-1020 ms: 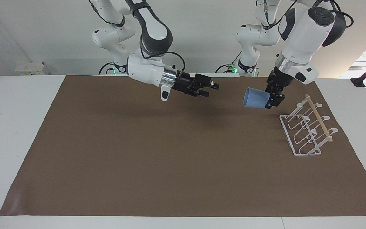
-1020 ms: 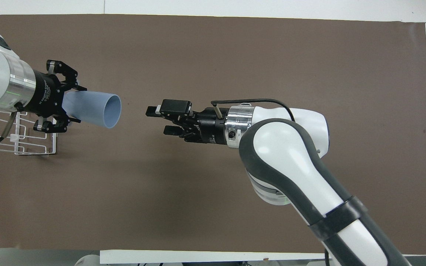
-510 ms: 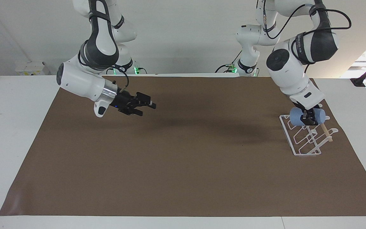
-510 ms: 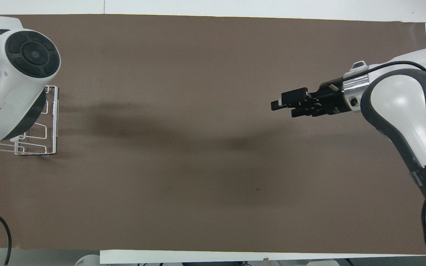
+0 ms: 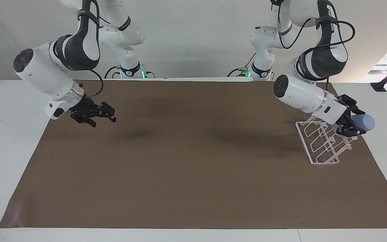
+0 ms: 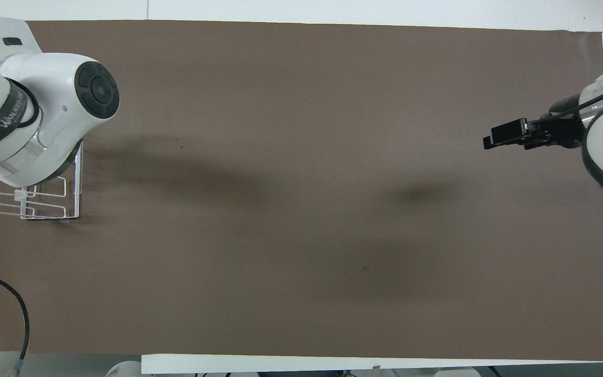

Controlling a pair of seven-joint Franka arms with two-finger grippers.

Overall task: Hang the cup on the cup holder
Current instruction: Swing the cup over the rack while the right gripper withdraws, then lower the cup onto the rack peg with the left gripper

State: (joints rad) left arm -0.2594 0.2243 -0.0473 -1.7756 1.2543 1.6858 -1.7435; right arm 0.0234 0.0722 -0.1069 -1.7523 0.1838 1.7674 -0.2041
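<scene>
Your left gripper [image 5: 349, 123] is clamped on the light blue cup [image 5: 364, 123], which lies on its side in the air above the prong tops of the white cup holder [image 5: 317, 143], at about three o'clock in the facing view. Your right gripper [image 5: 103, 114] hangs with its fingers apart over the brown mat [image 5: 186, 161] at about nine o'clock there, holding nothing.
</scene>
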